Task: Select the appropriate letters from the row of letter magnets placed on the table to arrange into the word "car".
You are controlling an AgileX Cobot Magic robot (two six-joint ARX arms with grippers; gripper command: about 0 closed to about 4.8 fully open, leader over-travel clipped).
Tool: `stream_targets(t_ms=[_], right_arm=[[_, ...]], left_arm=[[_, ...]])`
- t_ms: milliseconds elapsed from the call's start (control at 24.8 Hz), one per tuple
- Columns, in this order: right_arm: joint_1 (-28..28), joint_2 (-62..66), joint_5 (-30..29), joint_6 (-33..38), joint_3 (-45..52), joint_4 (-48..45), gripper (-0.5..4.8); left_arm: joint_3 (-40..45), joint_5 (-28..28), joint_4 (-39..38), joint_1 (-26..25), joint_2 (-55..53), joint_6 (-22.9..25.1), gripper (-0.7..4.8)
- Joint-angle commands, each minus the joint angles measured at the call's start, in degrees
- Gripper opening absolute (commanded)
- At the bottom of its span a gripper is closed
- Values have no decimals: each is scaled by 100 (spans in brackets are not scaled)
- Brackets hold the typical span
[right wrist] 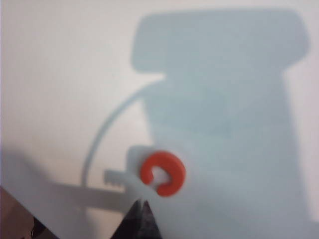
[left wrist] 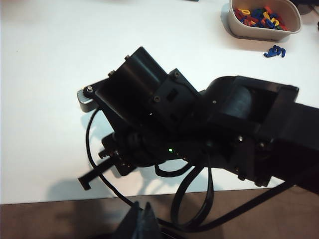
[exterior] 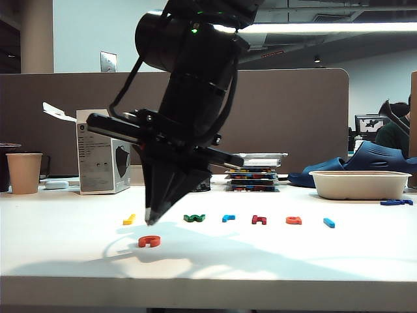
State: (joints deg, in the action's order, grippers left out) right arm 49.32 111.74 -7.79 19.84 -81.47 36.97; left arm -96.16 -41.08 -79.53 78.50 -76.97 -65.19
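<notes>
1. The right gripper point(exterior: 152, 222) hangs point-down just above the table point(exterior: 365, 248), near its front edge and left of centre. Its jaws are clenched together and grasp nothing.
2. The orange "c" point(exterior: 149, 241) lies flat on the table, forward of the row and close to the front edge. It sits just beside the gripper tip and apart from it.
3. In the right wrist view, the same orange "c" point(right wrist: 163, 173) appears blurred. The closed right gripper point(right wrist: 141, 211) is cut off by the frame edge.
4. The remaining letter magnets form a row farther back: yellow letter point(exterior: 129, 220), green letter point(exterior: 194, 218), light blue "r" point(exterior: 228, 218), dark red letter point(exterior: 258, 220), orange "a" point(exterior: 294, 220), light blue bar point(exterior: 329, 223).
5. The arm body hides part of the table behind the row.
6. The left gripper point(left wrist: 144, 221) shows only as a dark tip, cut off by the frame edge. Its jaws are closed.
7. A white tray point(exterior: 359, 184) stands toward the back right corner. Its contents are hidden from the exterior view.
</notes>
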Motion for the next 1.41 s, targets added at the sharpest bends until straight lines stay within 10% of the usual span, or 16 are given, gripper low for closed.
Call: stream_targets(t_ms=[40,1409], right_arm=[[7,-13,-286,-17,-2,140,-1],[-105,262,-212,-37,0,-120,-1]], left_arm=[[-9,-17,13,-2,15,4,-5],[-9,-15,13,-4,15,4,-5]])
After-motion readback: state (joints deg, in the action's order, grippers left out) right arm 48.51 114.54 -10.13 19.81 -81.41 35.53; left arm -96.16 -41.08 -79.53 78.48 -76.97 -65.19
